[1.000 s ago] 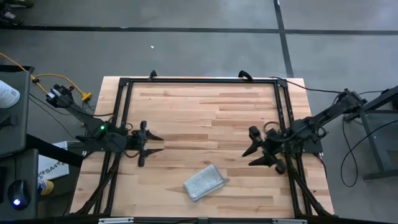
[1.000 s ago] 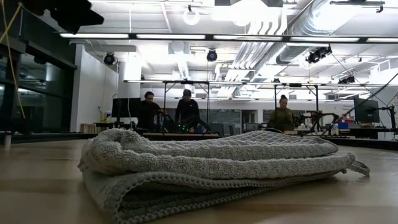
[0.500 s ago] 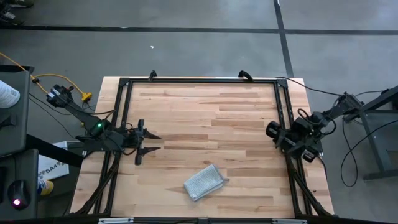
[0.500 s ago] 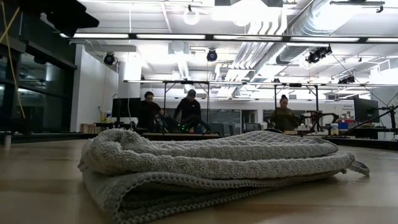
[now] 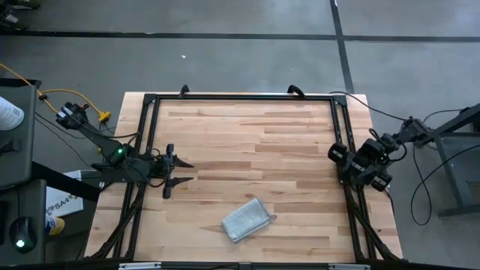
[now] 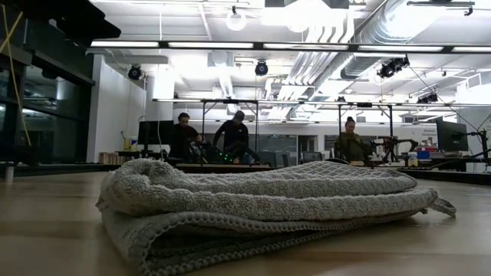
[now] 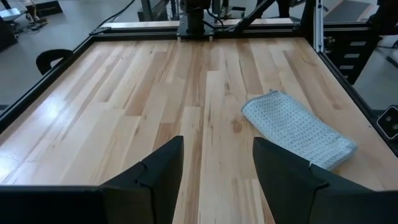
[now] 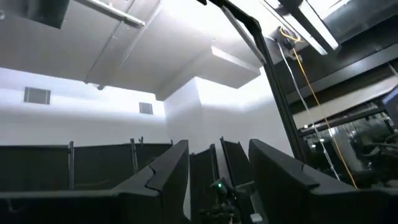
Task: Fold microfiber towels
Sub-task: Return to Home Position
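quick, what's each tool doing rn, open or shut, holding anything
left tool: open, holding nothing, above the table's left side
right tool: open, holding nothing, pointing up at the table's right edge

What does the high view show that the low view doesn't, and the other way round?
Only high: the whole table, the left tool open over its left side, the right tool at its right edge, both clear of the towel. Only low: the towel's folded layers side-on, and three people in the room behind. Both: the folded towel lying on the wood.
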Robot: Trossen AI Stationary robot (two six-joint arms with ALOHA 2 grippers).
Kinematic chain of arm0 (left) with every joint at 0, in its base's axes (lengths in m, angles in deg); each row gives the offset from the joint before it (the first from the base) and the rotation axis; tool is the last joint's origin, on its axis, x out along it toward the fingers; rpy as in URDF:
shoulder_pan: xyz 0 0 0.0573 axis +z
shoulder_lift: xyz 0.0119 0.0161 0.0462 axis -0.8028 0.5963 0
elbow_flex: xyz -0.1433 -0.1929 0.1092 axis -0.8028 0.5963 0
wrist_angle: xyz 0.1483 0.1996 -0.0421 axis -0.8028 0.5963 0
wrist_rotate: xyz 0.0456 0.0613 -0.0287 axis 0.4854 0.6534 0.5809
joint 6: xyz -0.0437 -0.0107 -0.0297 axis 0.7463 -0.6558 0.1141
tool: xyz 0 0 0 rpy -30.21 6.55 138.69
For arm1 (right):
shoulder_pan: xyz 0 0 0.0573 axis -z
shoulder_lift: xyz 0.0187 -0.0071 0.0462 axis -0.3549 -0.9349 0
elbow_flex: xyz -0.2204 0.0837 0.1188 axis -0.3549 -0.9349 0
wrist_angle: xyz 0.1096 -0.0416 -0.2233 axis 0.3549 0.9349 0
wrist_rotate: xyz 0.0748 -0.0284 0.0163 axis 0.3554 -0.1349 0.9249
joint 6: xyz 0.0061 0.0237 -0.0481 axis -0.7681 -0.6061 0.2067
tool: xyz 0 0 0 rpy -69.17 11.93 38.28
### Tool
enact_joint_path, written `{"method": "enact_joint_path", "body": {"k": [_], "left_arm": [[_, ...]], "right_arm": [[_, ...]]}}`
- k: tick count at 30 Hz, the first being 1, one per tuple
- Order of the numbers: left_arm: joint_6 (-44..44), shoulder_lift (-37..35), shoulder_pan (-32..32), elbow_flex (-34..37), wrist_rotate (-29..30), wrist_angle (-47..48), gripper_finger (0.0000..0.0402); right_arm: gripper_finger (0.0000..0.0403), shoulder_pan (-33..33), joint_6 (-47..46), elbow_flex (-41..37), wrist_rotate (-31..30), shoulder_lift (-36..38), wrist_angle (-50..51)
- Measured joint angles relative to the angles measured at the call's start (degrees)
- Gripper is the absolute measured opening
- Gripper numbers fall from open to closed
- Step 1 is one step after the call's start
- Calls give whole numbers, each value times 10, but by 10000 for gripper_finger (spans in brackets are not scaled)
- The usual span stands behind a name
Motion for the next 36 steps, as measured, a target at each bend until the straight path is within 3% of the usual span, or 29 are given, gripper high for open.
{"method": "enact_joint_path", "body": {"k": [10,19,30,36], "left_arm": [[9,0,0,0,0,2,191],[10,0,0,0,-12,2,191],[10,0,0,0,-15,2,191],[10,0,0,0,-15,2,191]], "right_arm": [[161,0,3,-54,-1,80,-19],[161,0,3,-76,4,107,-16],[161,0,21,-77,7,109,135],[161,0,37,-77,-42,109,231]]}}
